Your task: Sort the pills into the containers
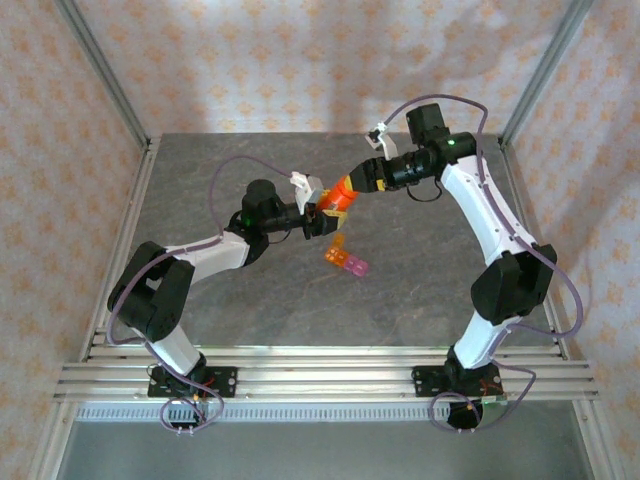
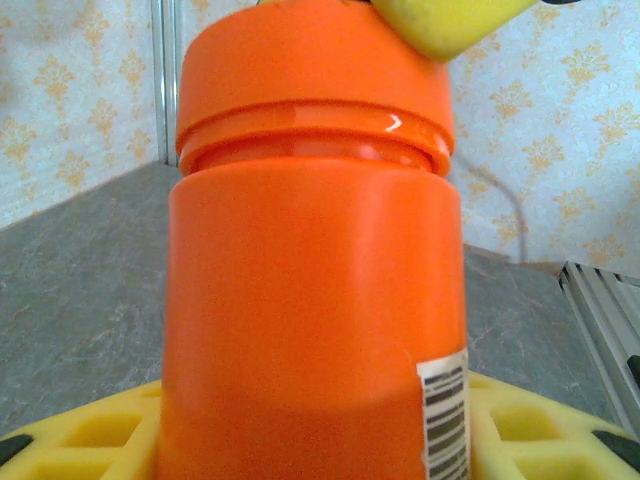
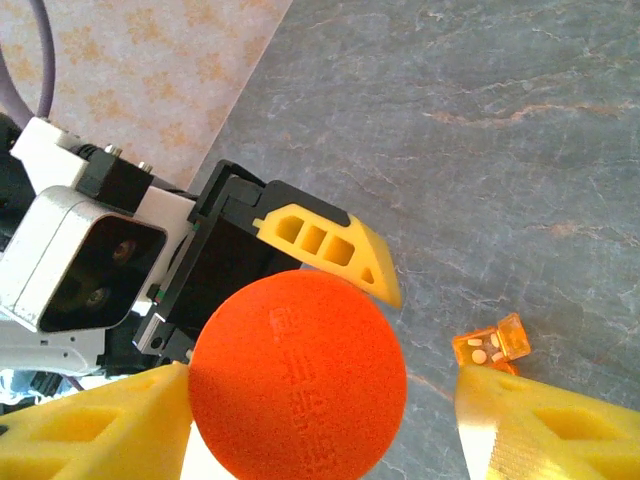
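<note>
left gripper (image 1: 322, 217) partly closed, clamped on the body of the orange bottle (image 1: 340, 200). It holds the bottle up off the counter (image 1: 250, 310), cap end toward the right gripper (image 1: 358, 182). right gripper sits open around the bottle's cap (image 3: 297, 372): one of its yellow fingers (image 3: 100, 420) touches the cap, the other stands off with a gap, no firm hold. containers (image 1: 345, 262) strip, orange to pink, lies on the counter just beside the bottle on its near side. One orange cell (image 3: 490, 345) is open with pale pills (image 3: 482, 353) inside.
</note>
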You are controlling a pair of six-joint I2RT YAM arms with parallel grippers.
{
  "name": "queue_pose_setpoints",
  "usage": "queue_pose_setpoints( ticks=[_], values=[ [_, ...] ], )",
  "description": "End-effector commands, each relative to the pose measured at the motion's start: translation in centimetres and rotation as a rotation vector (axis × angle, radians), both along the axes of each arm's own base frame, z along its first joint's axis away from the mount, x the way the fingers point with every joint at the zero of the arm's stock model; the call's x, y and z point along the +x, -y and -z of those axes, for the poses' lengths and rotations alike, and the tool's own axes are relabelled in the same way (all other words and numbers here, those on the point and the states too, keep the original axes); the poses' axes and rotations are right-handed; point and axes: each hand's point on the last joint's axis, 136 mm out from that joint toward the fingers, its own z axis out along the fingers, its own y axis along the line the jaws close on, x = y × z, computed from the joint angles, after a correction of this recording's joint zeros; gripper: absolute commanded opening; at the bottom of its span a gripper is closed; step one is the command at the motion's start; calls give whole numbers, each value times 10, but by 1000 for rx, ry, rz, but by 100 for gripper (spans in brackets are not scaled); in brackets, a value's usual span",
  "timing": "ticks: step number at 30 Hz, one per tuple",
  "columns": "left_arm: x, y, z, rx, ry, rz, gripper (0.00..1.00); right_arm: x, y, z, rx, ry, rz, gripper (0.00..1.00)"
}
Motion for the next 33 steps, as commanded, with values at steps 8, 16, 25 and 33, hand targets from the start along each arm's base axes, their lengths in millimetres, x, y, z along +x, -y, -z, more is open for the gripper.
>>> queue_pose_setpoints(
  ticks=[8,16,25,33],
  values=[
    [-5,3,-38,-52,85,28,0,-5,-9,-8,56,-20,-45,53],
    [-4,3,-40,-56,88,26,0,-7,-15,-1,60,-59,-9,47],
    [1,0,-41,-48,118,-22,0,1,-20,36,-11,-192,259,46],
    [1,-1,-37,-11,156,-58,0,1,-29,60,26,-328,451,45]
  ],
)
